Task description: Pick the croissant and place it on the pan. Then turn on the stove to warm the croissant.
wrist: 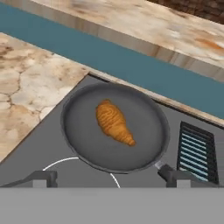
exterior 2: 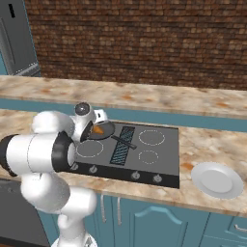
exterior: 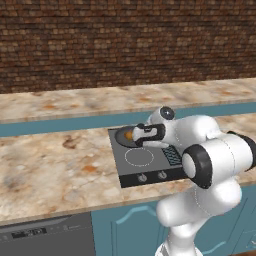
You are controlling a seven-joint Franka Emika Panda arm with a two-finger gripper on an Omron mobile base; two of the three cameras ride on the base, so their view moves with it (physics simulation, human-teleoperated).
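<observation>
- Croissant (wrist: 114, 123) lies in the pan (wrist: 83, 144); claw (wrist: 109, 178) spread apart above, holding nothing.
- Reaching the stove (exterior 2: 164, 161) knobs (front edge), it could clip the pan handle.

Croissant (wrist: 114, 123) in pan (wrist: 78, 135) on stove (exterior 2: 159, 161).

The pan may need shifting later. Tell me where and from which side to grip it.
Grip the pan by its long thin handle, which juts toward the stove's ribbed centre strip. Probably come from above, jaws across the handle; the round, shallow body looks too wide.
</observation>
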